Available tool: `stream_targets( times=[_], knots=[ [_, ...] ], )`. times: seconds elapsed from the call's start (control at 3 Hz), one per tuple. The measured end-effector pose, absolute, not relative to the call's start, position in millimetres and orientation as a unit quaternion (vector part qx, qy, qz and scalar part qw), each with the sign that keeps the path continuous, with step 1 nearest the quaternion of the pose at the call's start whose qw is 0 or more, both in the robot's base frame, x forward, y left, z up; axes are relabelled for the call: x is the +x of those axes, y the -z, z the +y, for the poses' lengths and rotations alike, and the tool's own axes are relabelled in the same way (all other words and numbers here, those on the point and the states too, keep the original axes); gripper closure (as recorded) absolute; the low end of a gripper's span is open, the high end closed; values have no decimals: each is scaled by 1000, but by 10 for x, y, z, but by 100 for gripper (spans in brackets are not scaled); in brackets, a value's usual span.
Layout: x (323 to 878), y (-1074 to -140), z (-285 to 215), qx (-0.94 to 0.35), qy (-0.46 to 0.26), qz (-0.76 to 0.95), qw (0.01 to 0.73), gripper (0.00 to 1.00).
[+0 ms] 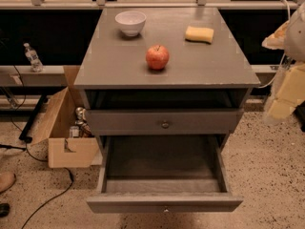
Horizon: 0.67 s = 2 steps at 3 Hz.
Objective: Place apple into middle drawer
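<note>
The red apple (157, 57) with yellowish patches stands upright on the grey cabinet top (119, 66), near the middle towards the front. The middle drawer (162, 163) is pulled out below it, wide and shallow with a dark bare bottom and a small knob on its front (165, 210). It holds nothing. My gripper (282, 97) is a blurred cream and yellow shape at the right edge of the camera view, beside the cabinet's right side, well to the right of the apple and apart from it.
A white bowl (130, 22) stands at the back left of the top and a yellow sponge (199, 34) at the back right. The upper drawer front (165, 124) with its round knob is shut. A cardboard box (66, 128) and cables lie on the floor at the left.
</note>
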<state>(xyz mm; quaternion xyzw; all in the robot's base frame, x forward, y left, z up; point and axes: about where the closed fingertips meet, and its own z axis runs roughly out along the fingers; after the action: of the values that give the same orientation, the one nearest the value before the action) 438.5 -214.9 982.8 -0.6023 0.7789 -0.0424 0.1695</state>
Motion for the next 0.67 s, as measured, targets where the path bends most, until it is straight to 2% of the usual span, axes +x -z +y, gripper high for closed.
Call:
stream_targets(
  times=[0.67],
  knots=[
    [4601,-9785,-2144,-580,30,791,193,0]
  ],
)
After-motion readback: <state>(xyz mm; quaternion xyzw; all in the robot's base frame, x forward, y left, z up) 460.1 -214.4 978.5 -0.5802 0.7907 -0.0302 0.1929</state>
